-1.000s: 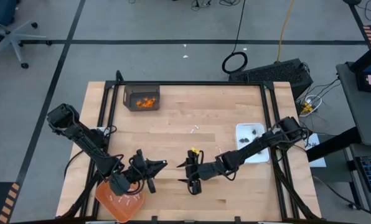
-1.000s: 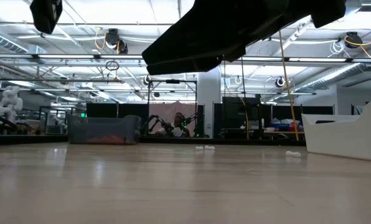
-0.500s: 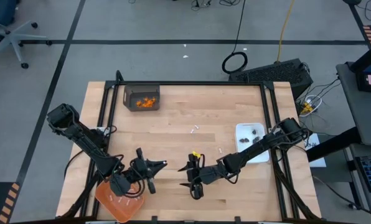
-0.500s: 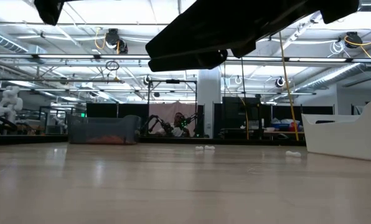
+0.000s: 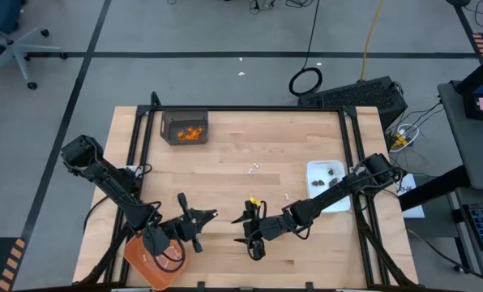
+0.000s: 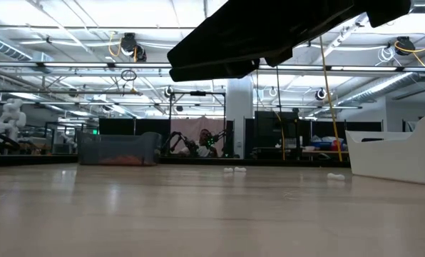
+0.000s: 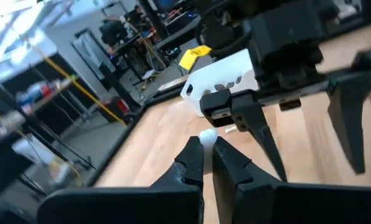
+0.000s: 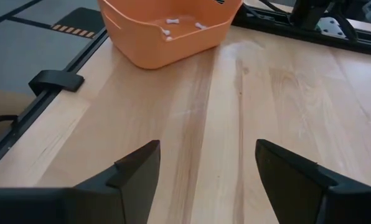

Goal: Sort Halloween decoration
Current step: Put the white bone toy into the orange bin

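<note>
Bare table [image 5: 250, 146] between corner bins

High view looks straight down; low view skims the table [image 5: 250, 146]; wrist views ride close, sharing it

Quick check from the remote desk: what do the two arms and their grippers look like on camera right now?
Both arms are dark, nearly black, built of jointed segments with black cables running along them. The left gripper has two slim, tapered black fingers. The right gripper has two broader, wedge-shaped black fingers and carries a small yellow tag near its wrist.
</note>
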Robot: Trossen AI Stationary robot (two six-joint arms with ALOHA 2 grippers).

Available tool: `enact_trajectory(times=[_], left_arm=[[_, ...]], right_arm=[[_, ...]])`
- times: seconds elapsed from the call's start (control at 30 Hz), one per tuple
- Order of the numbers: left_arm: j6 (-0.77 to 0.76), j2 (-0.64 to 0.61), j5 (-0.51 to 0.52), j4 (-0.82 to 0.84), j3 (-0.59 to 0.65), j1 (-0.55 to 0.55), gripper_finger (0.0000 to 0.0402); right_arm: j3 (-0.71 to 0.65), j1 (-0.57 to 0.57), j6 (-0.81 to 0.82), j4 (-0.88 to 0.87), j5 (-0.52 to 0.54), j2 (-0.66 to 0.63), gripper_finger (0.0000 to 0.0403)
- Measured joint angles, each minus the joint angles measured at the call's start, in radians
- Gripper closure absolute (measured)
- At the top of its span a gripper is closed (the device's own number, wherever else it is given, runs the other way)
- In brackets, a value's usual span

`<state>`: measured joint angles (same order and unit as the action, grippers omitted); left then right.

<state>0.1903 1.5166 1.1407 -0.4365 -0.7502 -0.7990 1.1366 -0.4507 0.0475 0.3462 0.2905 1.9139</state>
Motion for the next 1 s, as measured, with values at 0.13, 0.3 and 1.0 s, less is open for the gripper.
enact_trajectory(times=[0.13,0.3,1.0], left_arm=[[0.085,0.0,-0.006,0.0,0.0,0.0,0.0395],[-0.039,-0.01,-0.011,0.014,-0.006,0.0,0.0395],[-1.089,-0.113,-0.846,1.286,-0.346,-0.148,0.0395]], right_arm=[[0.0,0.0,-0.007,0.0,0.0,0.0,0.0156],[0.0,0.0,-0.007,0.0,0.0,0.0,0.0156],[0.0,0.005,-0.008,-0.04,0.001,0.0,0.0156]])
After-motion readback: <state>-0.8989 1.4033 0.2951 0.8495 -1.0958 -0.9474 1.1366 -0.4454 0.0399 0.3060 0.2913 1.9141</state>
